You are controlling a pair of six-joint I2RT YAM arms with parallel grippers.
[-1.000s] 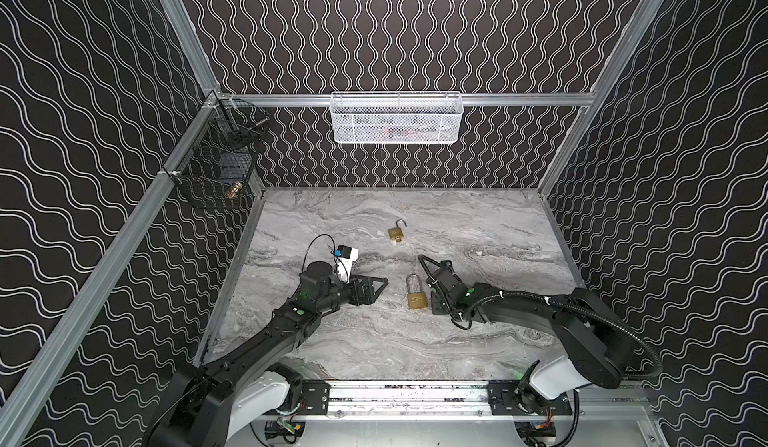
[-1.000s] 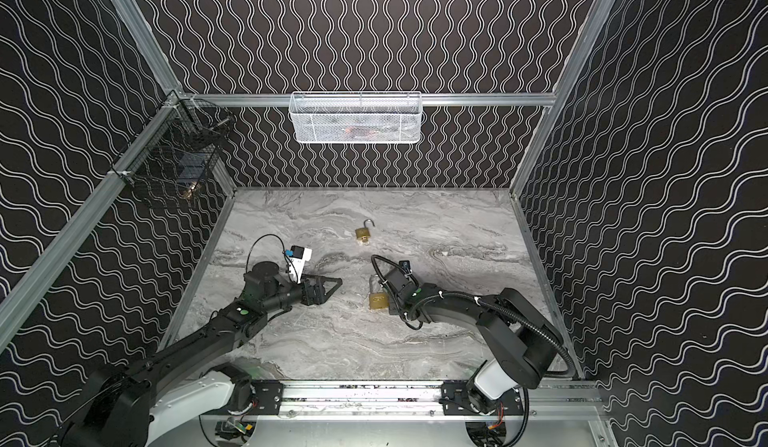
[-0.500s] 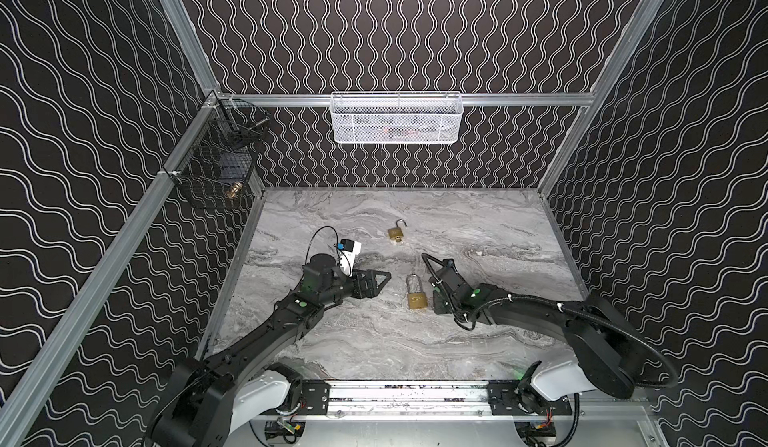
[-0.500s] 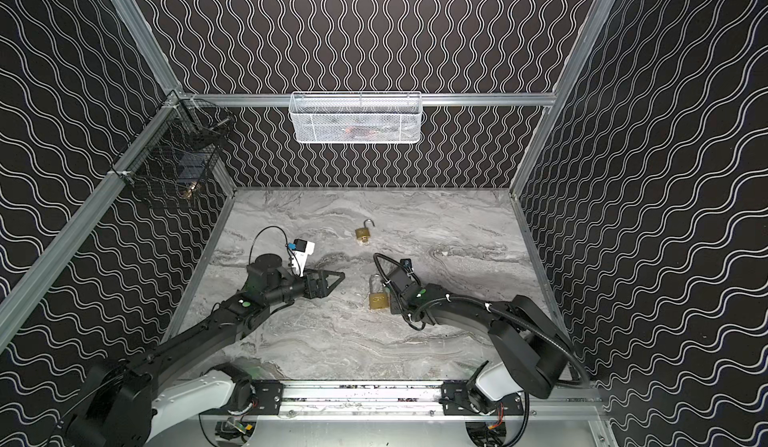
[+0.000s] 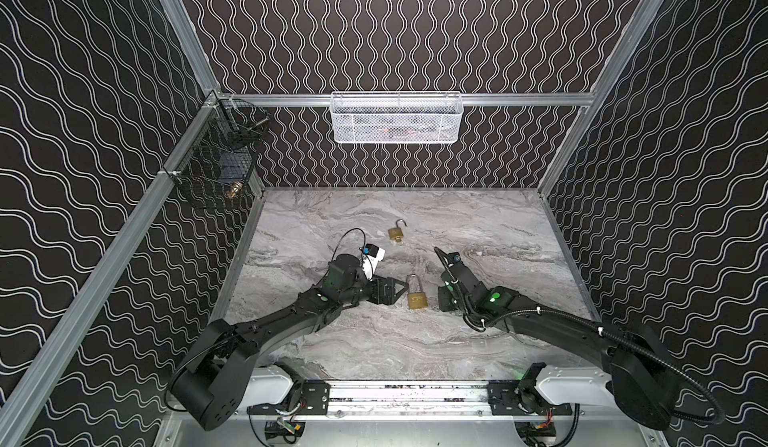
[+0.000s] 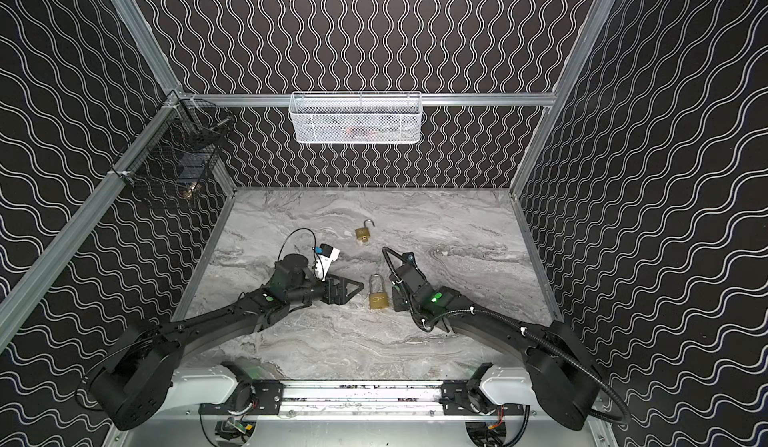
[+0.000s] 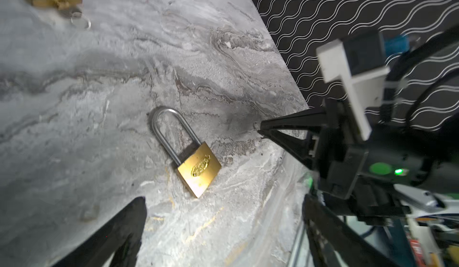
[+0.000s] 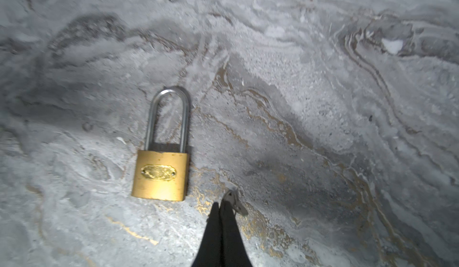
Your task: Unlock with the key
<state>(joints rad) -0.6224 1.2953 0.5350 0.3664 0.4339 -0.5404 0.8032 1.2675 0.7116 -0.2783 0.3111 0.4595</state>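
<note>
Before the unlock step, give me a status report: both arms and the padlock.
Left fingers open beside the shut padlock. Right fingers shut on key, near padlock's base. Padlock flat, untouched. Nothing between key and padlock.

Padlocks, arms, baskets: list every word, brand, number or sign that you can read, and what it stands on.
No text can be read anywhere.
Oval badge on the closed padlock: embossed, too blurred to read.
Open padlock: too small to show any marking.
</note>
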